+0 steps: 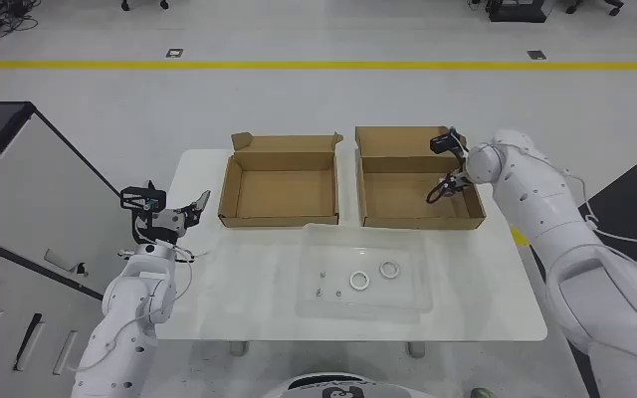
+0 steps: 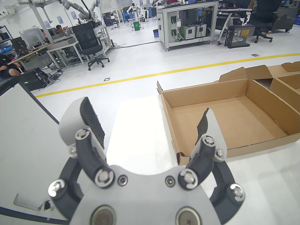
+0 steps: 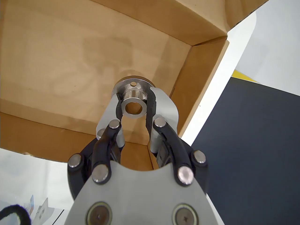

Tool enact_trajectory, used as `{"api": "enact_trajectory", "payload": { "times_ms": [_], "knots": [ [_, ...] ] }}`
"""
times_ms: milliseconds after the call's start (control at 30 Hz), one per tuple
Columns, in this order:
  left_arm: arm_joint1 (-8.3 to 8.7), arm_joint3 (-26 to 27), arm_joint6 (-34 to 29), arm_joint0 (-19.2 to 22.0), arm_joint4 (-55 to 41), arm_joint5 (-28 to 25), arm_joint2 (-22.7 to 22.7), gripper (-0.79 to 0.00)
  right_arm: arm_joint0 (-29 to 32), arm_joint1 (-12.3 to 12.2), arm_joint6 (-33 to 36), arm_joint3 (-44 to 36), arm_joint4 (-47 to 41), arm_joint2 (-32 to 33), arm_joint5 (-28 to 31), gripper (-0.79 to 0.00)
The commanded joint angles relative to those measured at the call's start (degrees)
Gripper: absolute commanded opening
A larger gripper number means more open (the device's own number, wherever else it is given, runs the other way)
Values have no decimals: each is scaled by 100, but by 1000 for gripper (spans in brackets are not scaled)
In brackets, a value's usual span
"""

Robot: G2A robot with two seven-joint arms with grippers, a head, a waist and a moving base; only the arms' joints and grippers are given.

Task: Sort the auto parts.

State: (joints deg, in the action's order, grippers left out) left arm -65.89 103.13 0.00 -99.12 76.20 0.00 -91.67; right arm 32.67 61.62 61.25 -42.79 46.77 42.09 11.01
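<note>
My right gripper (image 3: 134,105) is shut on a metal flanged bushing (image 3: 133,92), held over the floor of the right cardboard box (image 3: 58,54) near its right wall. From above, that gripper (image 1: 444,188) hangs inside the right box (image 1: 370,209). My left gripper (image 2: 150,120) stands open with nothing in it, above the table's left edge; the top view shows it (image 1: 191,211) left of the left cardboard box (image 1: 227,199). A clear tray (image 1: 418,298) at the table's front holds two white rings (image 1: 359,280) (image 1: 389,269) and a few small metal parts (image 1: 328,289).
The left box (image 2: 234,122) has a bare floor. A white panel (image 1: 50,189) leans beside the table's left edge. The white table (image 1: 249,289) has free room on the left front and along the near edge.
</note>
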Motion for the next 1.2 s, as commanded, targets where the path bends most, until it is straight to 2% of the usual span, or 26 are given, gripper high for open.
{"api": "enact_trajectory", "payload": {
  "times_ms": [0, 700, 733, 767, 800, 833, 867, 900, 933, 967, 1167],
  "knots": [
    [0, 0, 0, 0, 0, 0, 0, 0, -9, 28, -14, 68, 7, -19, 15, -785],
    [0, 0, 0, 0, 0, 0, 0, 0, 15, 405, -286, 748, -47, -262, 18, -785],
    [0, 0, 0, 0, 0, 0, 0, 0, 5, 423, -299, 781, -43, -270, 20, -739],
    [0, 0, 0, 0, 0, 0, 0, 0, -5, 439, -311, 813, -40, -277, 26, -582],
    [0, 0, 0, 0, 0, 0, 0, 0, -15, 455, -324, 842, -43, -281, 41, -548],
    [0, 0, 0, 0, 0, 0, 0, 0, -25, 469, -349, 872, -56, -279, 54, -459],
    [0, 0, 0, 0, 0, 0, 0, 0, -33, 481, -402, 893, -66, -274, 68, -409],
    [0, 0, 0, 0, 0, 0, 0, 0, -42, 492, -460, 907, -45, -277, 89, -172],
    [0, 0, 0, 0, 0, 0, 0, 0, -49, 500, -511, 924, -30, -277, 114, -25],
    [0, 0, 0, 0, 0, 0, 0, 0, -60, 508, -559, 940, -55, -261, 139, 0],
    [0, 0, 0, 0, 0, 0, 0, 0, -174, 509, -717, 917, -105, -142, 309, 0]
  ]
}}
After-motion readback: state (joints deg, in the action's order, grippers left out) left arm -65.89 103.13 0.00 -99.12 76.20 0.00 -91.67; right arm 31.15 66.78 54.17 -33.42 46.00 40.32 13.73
